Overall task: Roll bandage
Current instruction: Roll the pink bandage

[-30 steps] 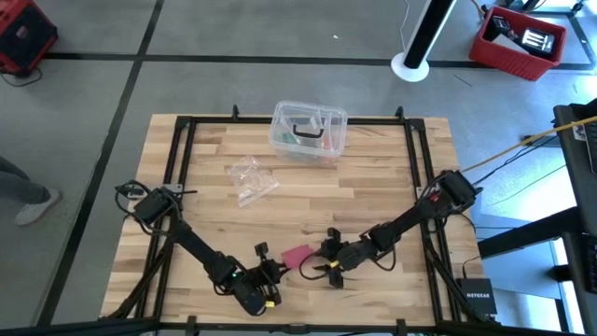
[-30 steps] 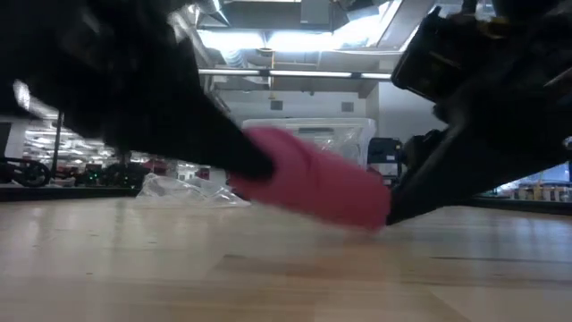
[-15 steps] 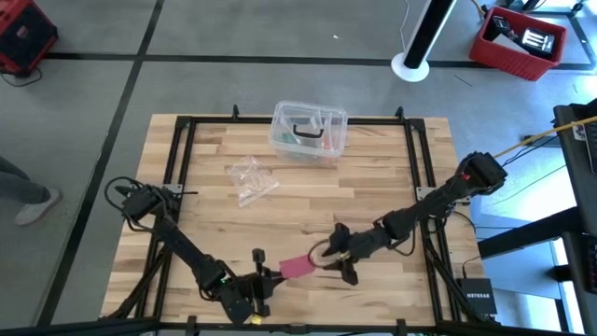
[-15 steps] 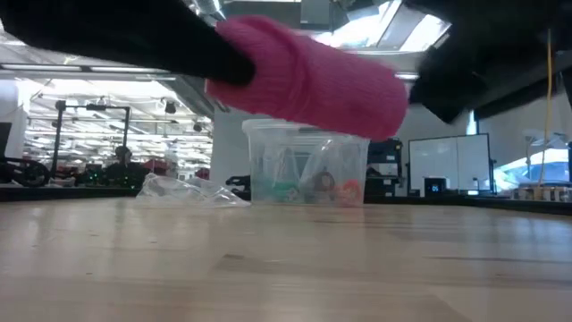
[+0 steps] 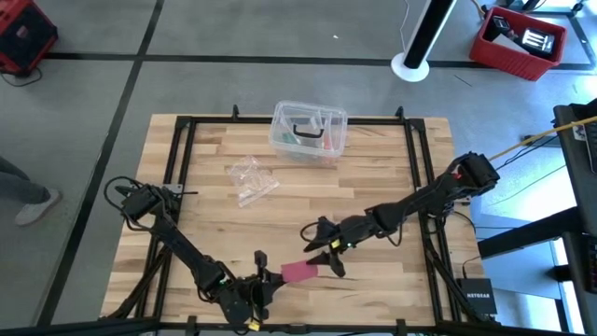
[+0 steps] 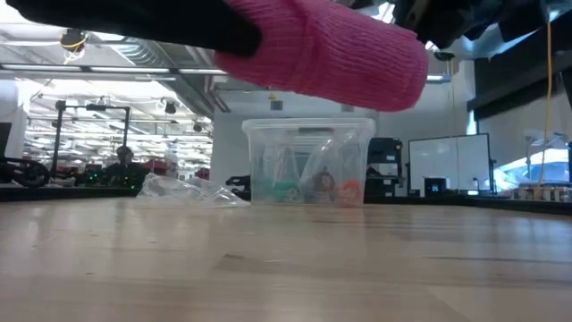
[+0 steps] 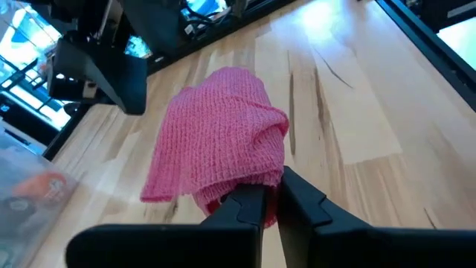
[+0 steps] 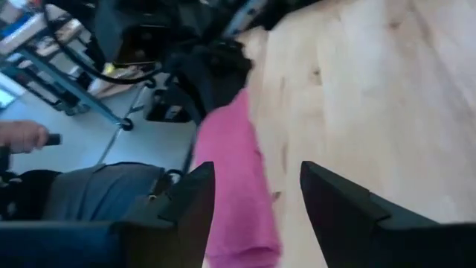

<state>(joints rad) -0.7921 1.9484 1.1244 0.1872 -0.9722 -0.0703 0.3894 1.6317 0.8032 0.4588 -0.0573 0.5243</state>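
Butcher-block table [image 5: 373, 168] fills the middle of the high view, with a clear plastic box [image 5: 309, 129] near its top edge and a crumpled wrapper [image 5: 250, 179] just left of centre. At lower centre, the left gripper [image 7: 269, 199] is clamped on the bandage [image 5: 298, 271], held clear of the wood. It already looks mostly rolled, though one layer hangs loose. The right gripper [image 5: 322, 252] stands open beside it.

1. High view: even, bright, soft shadows under arms on bench [image 5: 373, 187].
2. Low view: ceiling strip lights glare behind; bandage [image 6: 331, 54] close up, soft-focus.
3. Right wrist view: heavy motion blur throughout.
4. Left wrist view: sharp, well lit.
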